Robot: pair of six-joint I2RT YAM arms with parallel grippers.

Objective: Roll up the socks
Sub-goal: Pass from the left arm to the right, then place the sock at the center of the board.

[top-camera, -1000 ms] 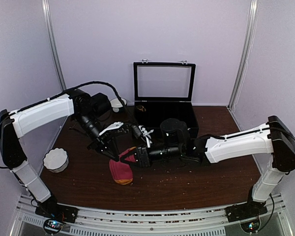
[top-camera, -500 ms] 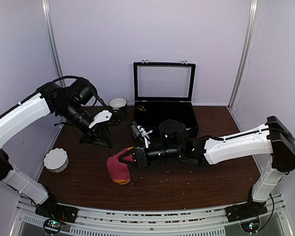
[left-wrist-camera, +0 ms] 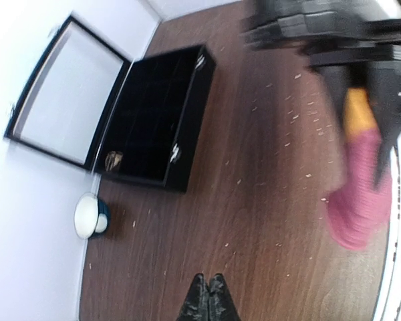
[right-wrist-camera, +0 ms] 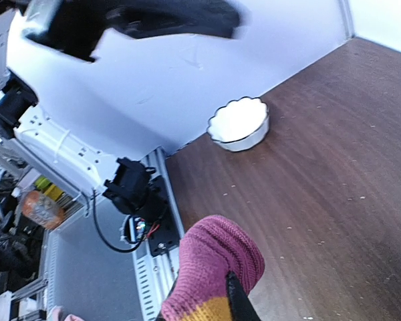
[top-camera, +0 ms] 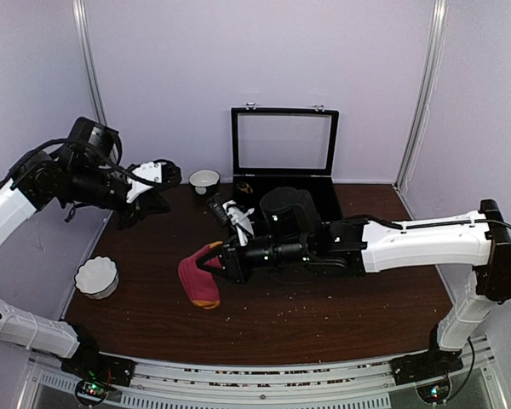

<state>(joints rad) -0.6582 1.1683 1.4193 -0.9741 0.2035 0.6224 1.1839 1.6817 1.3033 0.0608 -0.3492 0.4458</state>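
Left arm has swung away from the middle of the counter [top-camera: 324, 315] to the far left, and the right arm has carried the magenta sock [top-camera: 198, 279] a little leftward. Sock hangs left of centre, upper end with an orange patch pinched in the right gripper [top-camera: 215, 261], fingers closed on the fabric. Whether its lower, orange-tipped end touches the counter, I cannot tell. Right wrist view: knit cuff bunched beside one black finger [right-wrist-camera: 237, 301]. Left gripper [left-wrist-camera: 208, 281] is well apart from the sock, fingers pressed together with nothing between them. Scalloped white bowl [top-camera: 96, 276] sits near the left edge, small white bowl [top-camera: 204, 179] at the back. Black case [top-camera: 324, 198] lies behind the right arm, its glass lid [top-camera: 283, 141] upright. Pale specks are scattered over the dark wood.
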